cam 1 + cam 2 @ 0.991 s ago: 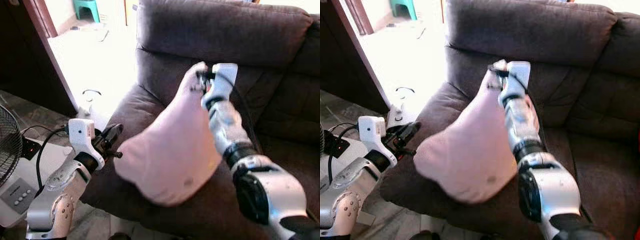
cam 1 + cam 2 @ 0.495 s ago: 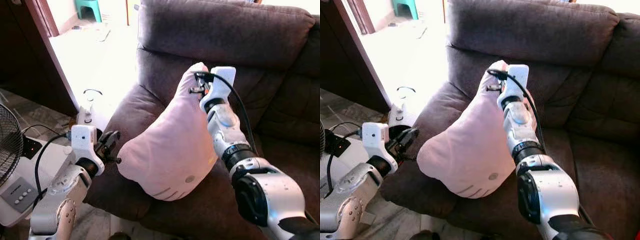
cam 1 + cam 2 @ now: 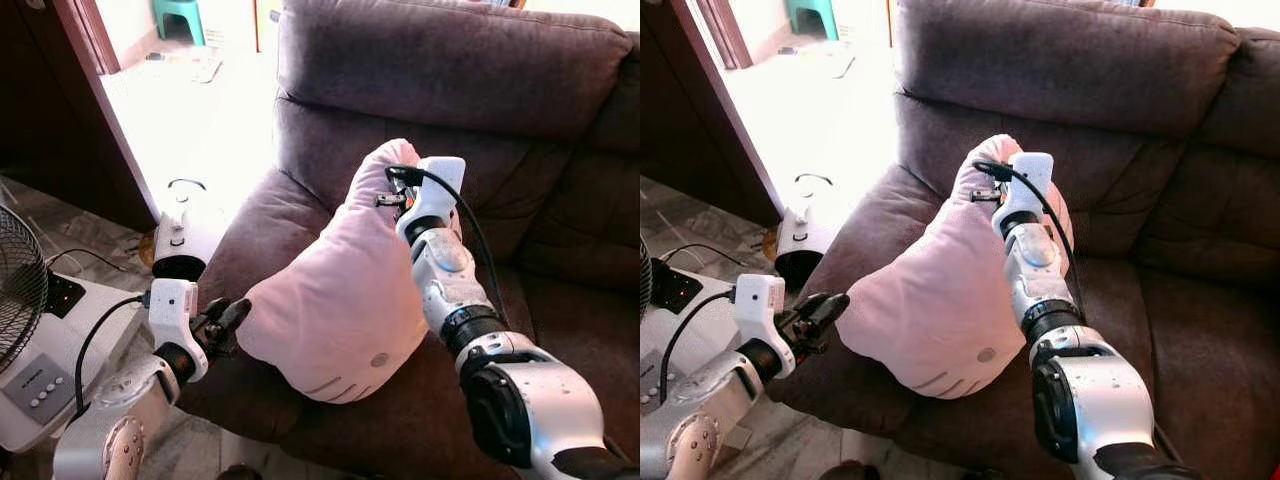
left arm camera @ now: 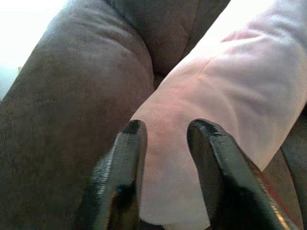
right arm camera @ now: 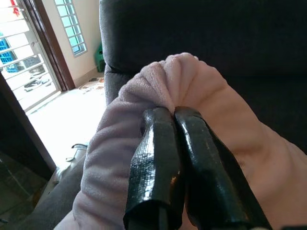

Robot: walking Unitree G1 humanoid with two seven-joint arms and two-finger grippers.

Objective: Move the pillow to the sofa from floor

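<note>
the pink pillow lies on the seat of the dark brown sofa, tilted, its lower rounded end near the seat's front edge and its upper corner raised toward the backrest. a small round button and a few stitched lines show near its lower end.

the right end effector is clenched on that upper corner: in the right wrist view its two black fingers press together with the pillow's fabric bunched and pleated just beyond their tips. in the head views the right arm reaches forward over the seat, its white wrist housing and a black cable just beside the pillow's raised corner.

the left end effector sits at the sofa's front left edge, beside the armrest. its fingers stand apart, released, with the pillow's lower edge showing between and beyond their tips; whether the tips touch the fabric cannot be told. in the left eye view the left end effector points toward the pillow's lower left side, just beside it.

on the tiled floor to the left of the sofa stand a white appliance with grey buttons, the edge of a wire fan grille, and a white cylindrical device with a dark opening. a green stool stands in the bright area past the doorway.
</note>
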